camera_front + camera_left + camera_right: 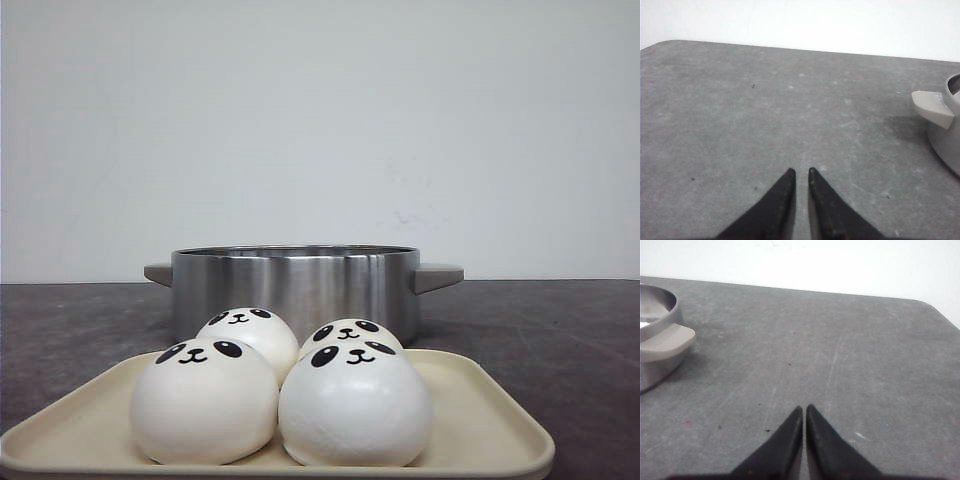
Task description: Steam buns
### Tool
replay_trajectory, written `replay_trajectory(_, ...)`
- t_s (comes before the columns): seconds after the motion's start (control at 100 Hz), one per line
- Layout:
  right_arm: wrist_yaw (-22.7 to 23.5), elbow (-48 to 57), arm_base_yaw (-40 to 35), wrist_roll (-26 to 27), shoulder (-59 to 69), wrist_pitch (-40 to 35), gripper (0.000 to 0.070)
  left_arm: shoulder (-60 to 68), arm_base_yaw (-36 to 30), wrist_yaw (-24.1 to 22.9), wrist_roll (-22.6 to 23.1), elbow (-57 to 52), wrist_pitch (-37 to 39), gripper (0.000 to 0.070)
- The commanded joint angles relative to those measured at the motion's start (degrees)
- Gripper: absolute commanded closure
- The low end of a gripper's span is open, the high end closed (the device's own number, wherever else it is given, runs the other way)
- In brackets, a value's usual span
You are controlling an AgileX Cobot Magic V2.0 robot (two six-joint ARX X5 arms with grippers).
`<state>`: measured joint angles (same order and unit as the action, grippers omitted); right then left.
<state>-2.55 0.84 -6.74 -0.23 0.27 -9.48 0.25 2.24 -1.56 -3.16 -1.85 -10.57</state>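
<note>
**Buns on tray, both grippers closed and empty**

Four buns (280, 385) sit clustered on a cream tray (490, 410) at the table's near edge, w/ the steel pot (295, 285) just behind. Left gripper (800, 172) and right gripper (804, 409) have tips nearly touching, holding nothing. Buns lie between the arms; neither looks clearly nearer. Only front view shows buns and tray; wrist views catch just a pot handle each.
</note>
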Motion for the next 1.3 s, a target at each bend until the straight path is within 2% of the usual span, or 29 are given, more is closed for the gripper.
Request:
replay_trajectory(0.0, 0.11, -0.13, -0.15, -0.44, -0.07, 0.44, 0.0695, 0.02, 0.09, 0.09, -0.35, 1.05, -0.17, 0.07)
replay_trajectory(0.79, 0.11, -0.13, -0.15, -0.44, -0.07, 0.44, 0.0695, 0.02, 0.09, 0.07, -0.35, 1.05, -0.2, 0.07)
replay_trajectory(0.9, -1.77, -0.13, -0.13, -3.93, -0.07, 0.44, 0.0695, 0.02, 0.09, 0.07, -0.35, 1.05, -0.2, 0.07)
replay_trajectory(1.19, -2.01, -0.13, -0.15, -3.8, -0.07, 0.44, 0.0695, 0.02, 0.09, 0.07, -0.35, 1.05, -0.17, 0.07)
replay_trajectory(1.29, -1.09, -0.13, -0.22, -1.14, -0.07, 0.9, 0.0695, 0.02, 0.07, 0.24, -1.57, 1.05, -0.17, 0.07)
